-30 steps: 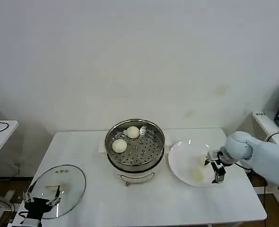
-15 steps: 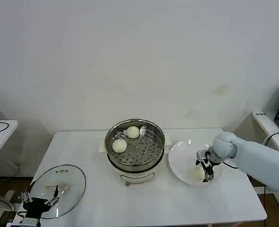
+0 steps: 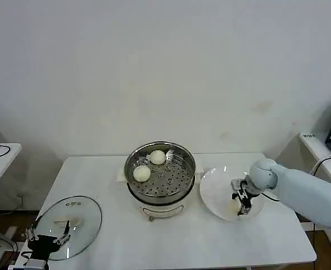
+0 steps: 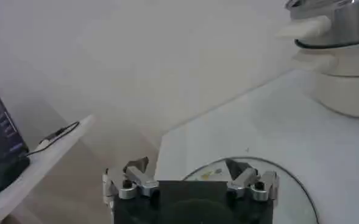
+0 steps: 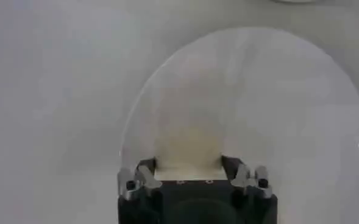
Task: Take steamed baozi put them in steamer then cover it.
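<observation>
A: Where is the right pincer (image 3: pixel 243 203) working?

B: It is reaching down over the white plate (image 3: pixel 213 191), just right of the steamer (image 3: pixel 160 171). In the right wrist view its fingers (image 5: pixel 144 176) are standing apart with a baozi (image 5: pixel 187 143) between them, not yet clamped as far as I can judge. Another pale baozi (image 3: pixel 238 190) seems to be lying on the plate beside it, though it is hard to tell apart from the plate.

A: Why the plate there?

B: It is sitting close beside the steamer, probably so each carry is short. Two baozi (image 3: pixel 141 173) are already resting on the perforated floor, toward the robot's left, leaving free floor for the rest.

A: And the cover?

B: The glass lid (image 3: pixel 69 219) is lying flat on the tabletop (image 3: pixel 109 236) at the near left corner, well apart from the steamer, likely parked for the last step. The left pincer (image 3: pixel 46 243) is hanging at its near edge, fingers (image 4: pixel 136 179) spread, gripping nothing; it looks to be waiting.

A: Any writing?

B: None legible. There are small marks on the lid and something on the pot base (image 3: pixel 161 210), too small to read.
</observation>
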Available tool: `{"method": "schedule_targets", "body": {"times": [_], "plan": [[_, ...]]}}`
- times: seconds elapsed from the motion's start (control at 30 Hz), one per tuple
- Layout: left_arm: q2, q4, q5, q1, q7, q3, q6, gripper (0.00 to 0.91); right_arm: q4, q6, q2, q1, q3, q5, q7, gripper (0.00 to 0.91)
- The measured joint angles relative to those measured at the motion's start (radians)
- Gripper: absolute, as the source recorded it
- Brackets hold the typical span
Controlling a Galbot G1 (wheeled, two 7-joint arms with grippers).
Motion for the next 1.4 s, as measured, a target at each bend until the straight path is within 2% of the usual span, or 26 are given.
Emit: {"method": "schedule_targets", "body": {"times": [0.4, 0.77, 1.13, 1.4], "plan": [[-0.004, -0.006, 0.000, 0.003, 0.000, 0.000, 0.000, 0.907, 0.034, -0.004, -0.038, 0.036, 0.013, 0.013, 0.004, 0.574], [0.011, -0.005, -0.009, -0.011, 0.001, 0.001, 0.001, 0.907, 0.043, 0.013, -0.063, 0.238, -0.069, 0.045, 0.003, 0.574], [0.013, -0.012, -0.011, -0.016, 0.001, 0.004, 0.003, 0.907, 0.043, 0.009, 0.057, 0.512, -0.188, 0.131, 0.012, 0.574], [0.003, -0.015, -0.009, -0.008, 0.002, -0.007, 0.005, 0.907, 0.061, 0.020, 0.188, 0.593, -0.231, 0.187, 0.015, 0.574]]}}
